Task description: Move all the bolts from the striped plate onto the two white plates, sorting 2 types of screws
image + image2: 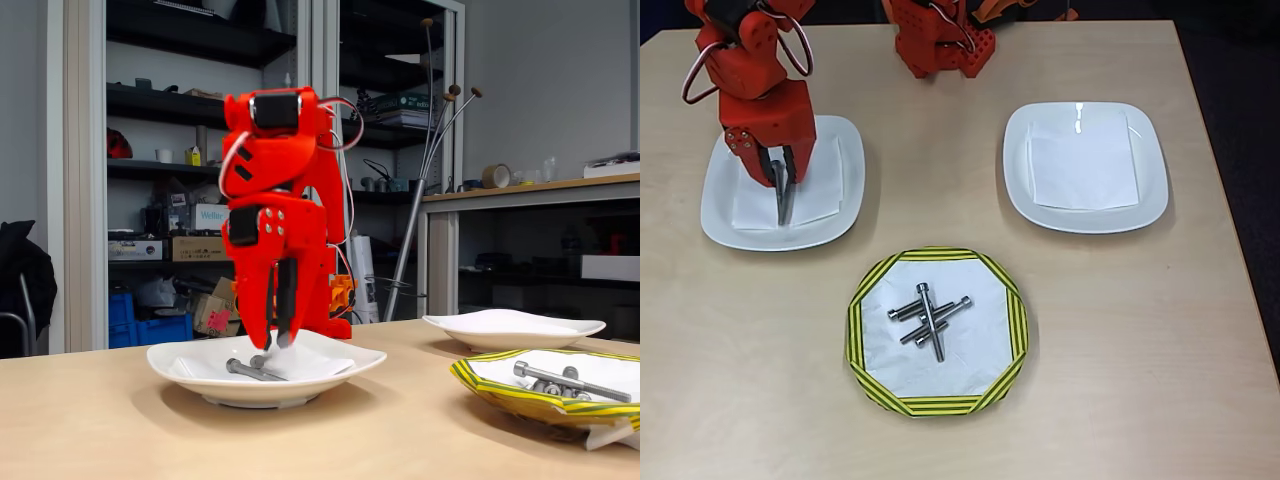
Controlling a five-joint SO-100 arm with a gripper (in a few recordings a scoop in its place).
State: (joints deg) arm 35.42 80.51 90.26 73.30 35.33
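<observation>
Two plain white round shallow plates sit on the pale wooden worktop (940, 130), one at the left (845, 195) and one at the right (1150, 170) of the overhead view; the red two-finger pincer (783, 180) hangs over the left plate, fingers parted, above two grey bolts (786, 207) lying there; the yellow-rimmed, dark-striped plate (865, 330) holds about four grey bolts (928, 320) piled crosswise.

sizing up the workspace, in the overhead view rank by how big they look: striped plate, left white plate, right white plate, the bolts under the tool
1. Striped plate, left white plate: too alike to rank.
2. Right white plate: smaller.
3. Bolts under the tool: far smallest.
</observation>
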